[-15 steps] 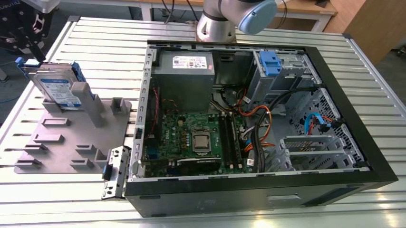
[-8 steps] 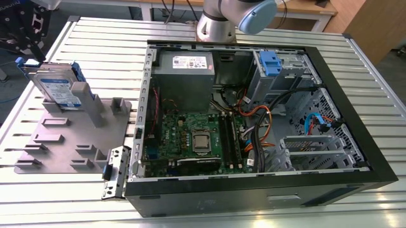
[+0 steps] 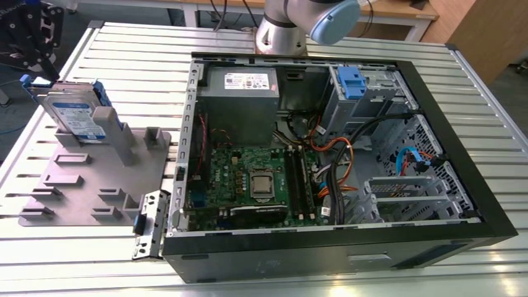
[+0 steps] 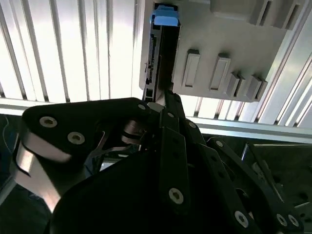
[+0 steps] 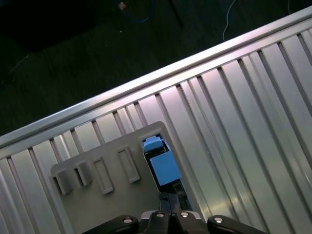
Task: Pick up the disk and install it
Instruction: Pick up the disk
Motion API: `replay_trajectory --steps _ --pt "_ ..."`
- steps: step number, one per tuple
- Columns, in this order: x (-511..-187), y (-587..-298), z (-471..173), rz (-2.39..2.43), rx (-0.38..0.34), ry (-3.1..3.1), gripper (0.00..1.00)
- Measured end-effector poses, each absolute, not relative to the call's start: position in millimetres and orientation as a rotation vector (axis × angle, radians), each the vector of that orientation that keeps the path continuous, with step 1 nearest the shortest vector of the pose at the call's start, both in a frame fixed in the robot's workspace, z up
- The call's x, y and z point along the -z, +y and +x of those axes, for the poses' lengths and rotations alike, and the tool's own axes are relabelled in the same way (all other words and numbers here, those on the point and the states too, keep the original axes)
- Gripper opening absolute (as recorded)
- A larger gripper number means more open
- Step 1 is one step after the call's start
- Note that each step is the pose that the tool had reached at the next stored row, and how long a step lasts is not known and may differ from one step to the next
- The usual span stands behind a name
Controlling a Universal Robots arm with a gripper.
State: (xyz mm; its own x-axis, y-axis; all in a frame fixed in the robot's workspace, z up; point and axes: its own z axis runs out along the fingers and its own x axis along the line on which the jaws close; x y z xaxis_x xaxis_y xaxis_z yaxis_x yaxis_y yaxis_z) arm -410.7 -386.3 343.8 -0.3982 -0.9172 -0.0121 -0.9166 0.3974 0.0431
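Exterior view: the disk (image 3: 76,117) stands on edge in the grey holder (image 3: 91,179), exterior view's left of the open PC case (image 3: 462,204), gripper (image 3: 34,68) right over it — second wrist view has the gripper (image 4: 165,97) at the disk (image 4: 165,53) end, first wrist view same — clamped or loose, can't tell.
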Motion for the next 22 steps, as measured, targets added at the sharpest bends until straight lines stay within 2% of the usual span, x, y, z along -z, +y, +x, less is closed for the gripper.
replay_trajectory --steps 22 --pt "-340.0 -384.4 -410.7 2.049 0.056 -2.368 0.11"
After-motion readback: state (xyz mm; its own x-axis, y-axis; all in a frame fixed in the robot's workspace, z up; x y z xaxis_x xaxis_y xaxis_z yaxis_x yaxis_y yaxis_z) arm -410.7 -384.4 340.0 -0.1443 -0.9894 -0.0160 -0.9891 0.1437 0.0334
